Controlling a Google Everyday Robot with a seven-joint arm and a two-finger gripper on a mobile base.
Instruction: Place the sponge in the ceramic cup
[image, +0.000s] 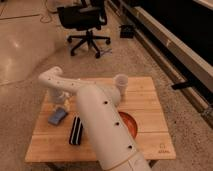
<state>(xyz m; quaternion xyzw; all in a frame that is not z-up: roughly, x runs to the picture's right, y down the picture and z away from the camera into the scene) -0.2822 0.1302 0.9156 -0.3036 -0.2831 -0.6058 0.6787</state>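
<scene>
A blue sponge (57, 116) lies flat on the left part of the wooden table (145, 107). The white ceramic cup (120, 83) stands upright near the table's far edge, right of centre. My white arm (100, 125) reaches across the table from the near side, bends at the far left and points down. Its gripper (61, 98) is closed on the far end of the sponge, low over the table's left side. The cup is well to the right of the gripper.
A black ridged object (76, 130) lies just right of the sponge toward the front. An orange bowl (131, 123) is partly hidden behind my arm. A black office chair (85, 20) stands on the floor beyond the table, and a dark wall ledge (170, 40) runs along the right.
</scene>
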